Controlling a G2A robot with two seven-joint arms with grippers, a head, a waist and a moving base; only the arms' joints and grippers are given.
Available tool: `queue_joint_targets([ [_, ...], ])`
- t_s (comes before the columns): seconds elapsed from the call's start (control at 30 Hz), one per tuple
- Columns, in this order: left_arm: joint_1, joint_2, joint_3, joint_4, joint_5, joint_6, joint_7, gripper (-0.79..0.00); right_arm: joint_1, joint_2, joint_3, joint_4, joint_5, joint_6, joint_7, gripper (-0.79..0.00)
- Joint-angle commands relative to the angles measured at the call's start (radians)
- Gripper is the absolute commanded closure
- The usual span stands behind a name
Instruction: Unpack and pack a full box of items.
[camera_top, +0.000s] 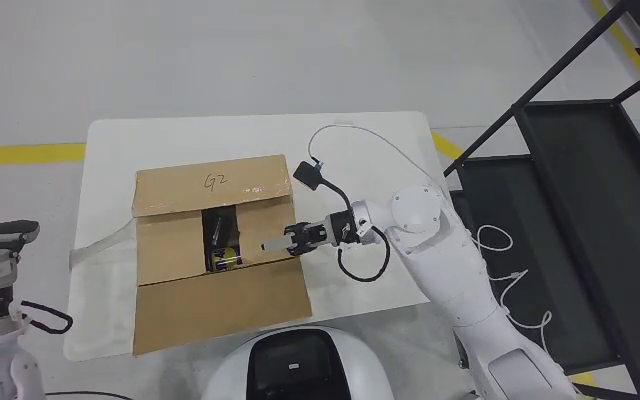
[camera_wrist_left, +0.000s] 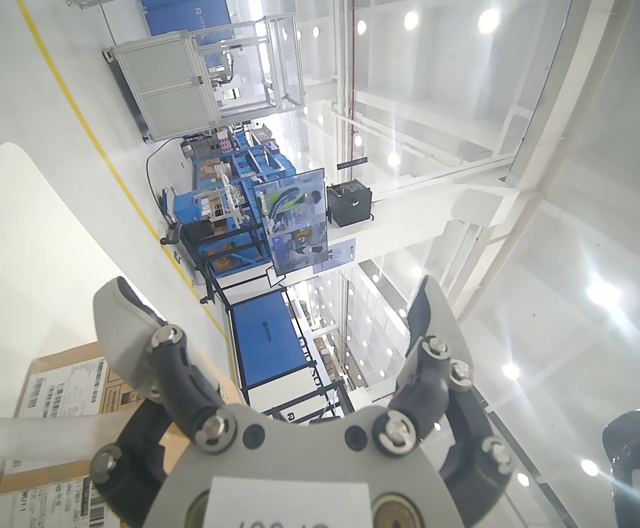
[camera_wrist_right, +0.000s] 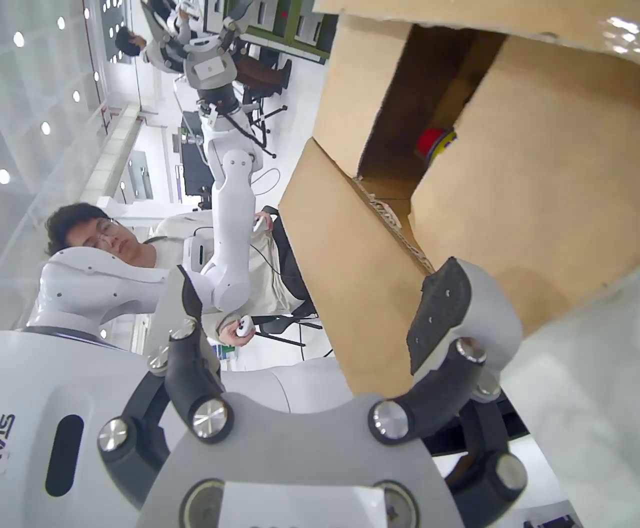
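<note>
On the white table (camera_top: 110, 150) the cardboard box (camera_top: 215, 300) sat near the middle. Its flaps (camera_top: 212, 187) were folded over most of the top, leaving a narrow dark gap. Down in that gap lay a yellow-and-blue item (camera_top: 226, 259), and the right wrist view showed its red cap (camera_wrist_right: 430, 138) deep between the cardboard walls.

The right gripper (camera_top: 280, 243) was at the right edge of the box. Its fingers (camera_wrist_right: 442, 300) were spread wide and clamped on nothing, and the edge of a flap (camera_wrist_right: 350, 260) ran down between them. Whether a pad touched the card could not be told. That flap and the one beside it (camera_wrist_right: 520, 200) stood between the gripper and the things inside.

A black cable (camera_top: 350, 270) looped off the right wrist. A black plug (camera_top: 308, 172) on a cable from that wrist showed just beside the box's far right corner, and a thin white cable (camera_top: 385, 145) curved across the tabletop beyond it. A dark metal rack (camera_top: 570, 200) stood close against the table's right side.

The left gripper (camera_wrist_left: 270, 295) was off the table's left edge, well apart from the gap. It pointed up toward the ceiling with its fingers released and empty.
</note>
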Motion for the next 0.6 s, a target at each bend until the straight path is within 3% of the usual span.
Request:
queue_joint_targets([
  [0.0,0.000,-0.001,0.000,-0.001,0.001,0.001,0.001,-0.785,-0.026,0.010,0.021,-0.017,-0.008,0.043,0.024,-0.785],
  [0.33,-0.003,-0.003,0.006,-0.001,0.009,0.007,0.003,-0.785,-0.093,0.048,0.024,-0.033,-0.025,0.125,0.221,-0.785],
  [0.57,-0.011,-0.004,0.007,0.005,0.017,0.010,0.001,-0.785,-0.068,0.053,-0.063,0.011,0.016,0.107,0.245,-0.785],
])
